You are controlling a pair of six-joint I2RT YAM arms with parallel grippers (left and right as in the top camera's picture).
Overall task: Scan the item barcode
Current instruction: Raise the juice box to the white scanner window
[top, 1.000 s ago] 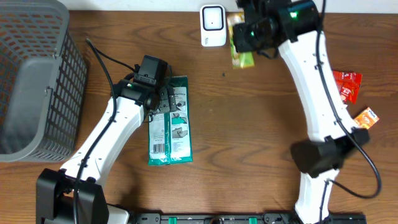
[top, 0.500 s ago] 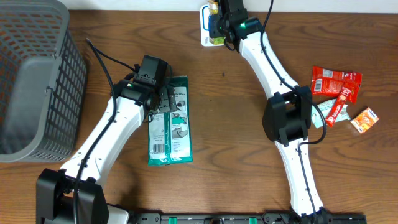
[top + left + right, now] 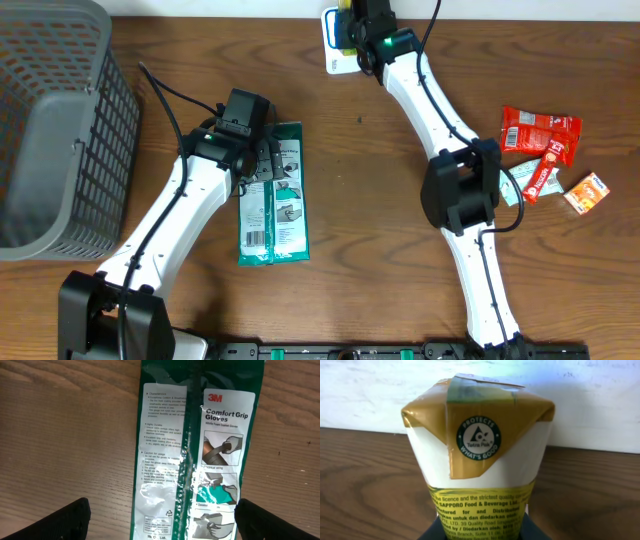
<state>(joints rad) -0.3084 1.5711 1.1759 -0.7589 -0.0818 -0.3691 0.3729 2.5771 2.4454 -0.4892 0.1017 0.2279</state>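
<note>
Item: 1 drink carton (image 3: 477,445), clamped around its middle in the right gripper (image 3: 360,24), long axis crosswise to the jaws, held over the white scanner (image 3: 334,62) at top centre of the overhead frame; left gripper (image 3: 165,525) spread wide above the glove packet (image 3: 195,445), well apart.

Bottom of carton (image 3: 477,435) cut off; scanner (image 3: 333,63) partly covered by it.
</note>
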